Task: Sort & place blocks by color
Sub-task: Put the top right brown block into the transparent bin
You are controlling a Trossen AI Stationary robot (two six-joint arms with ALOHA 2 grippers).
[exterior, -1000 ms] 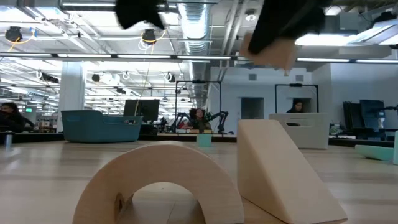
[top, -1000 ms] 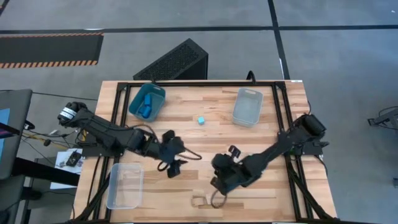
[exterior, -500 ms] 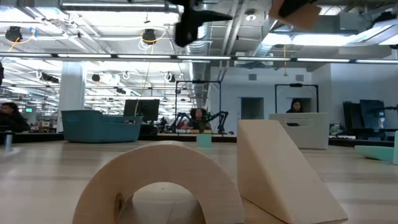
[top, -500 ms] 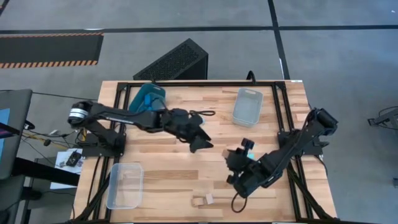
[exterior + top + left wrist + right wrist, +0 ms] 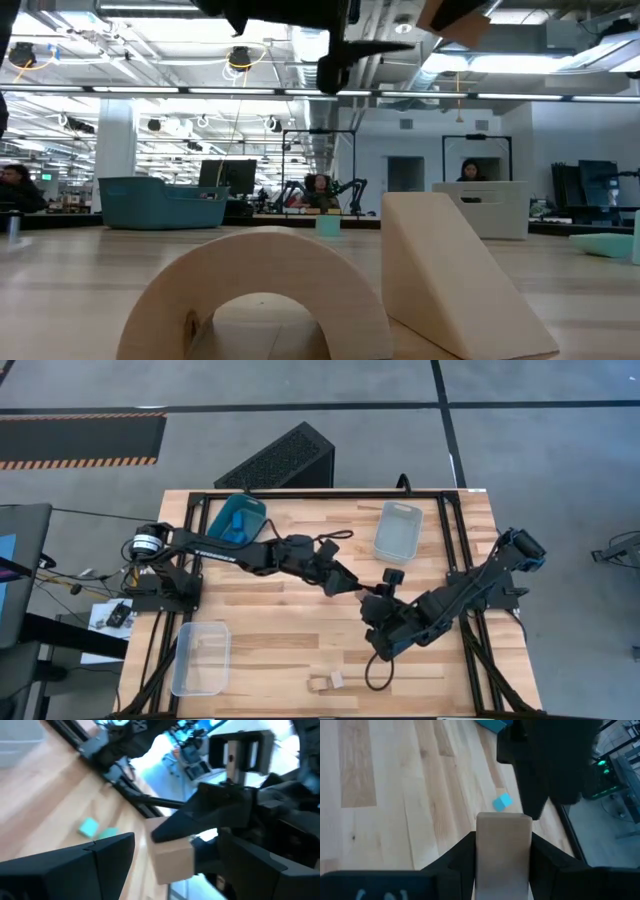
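The right fingers [image 5: 502, 851] hold a tan block [image 5: 503, 850] tight, one on each side. The left fingers [image 5: 150, 845] are wide apart, right next to that block, as if to take it. Both arms meet above the middle of the worktop [image 5: 290, 630], up in the air.

A small cyan block [image 5: 503, 802] lies on the worktop below them, toward the far edge. A teal bin [image 5: 236, 520] with blue blocks [image 5: 231, 530] sits at the far left corner. One clear bin [image 5: 398, 530] is by the far right part, and another clear bin [image 5: 200, 657] is at the near left corner. A tan arch [image 5: 262, 292] and a tan wedge [image 5: 450, 275] rest by the near edge.

What could go wrong? If the right fingers let go before the left fingers close, the tan block could fall and bounce away. The two arms are very close, so they could also bump and knock the block loose.
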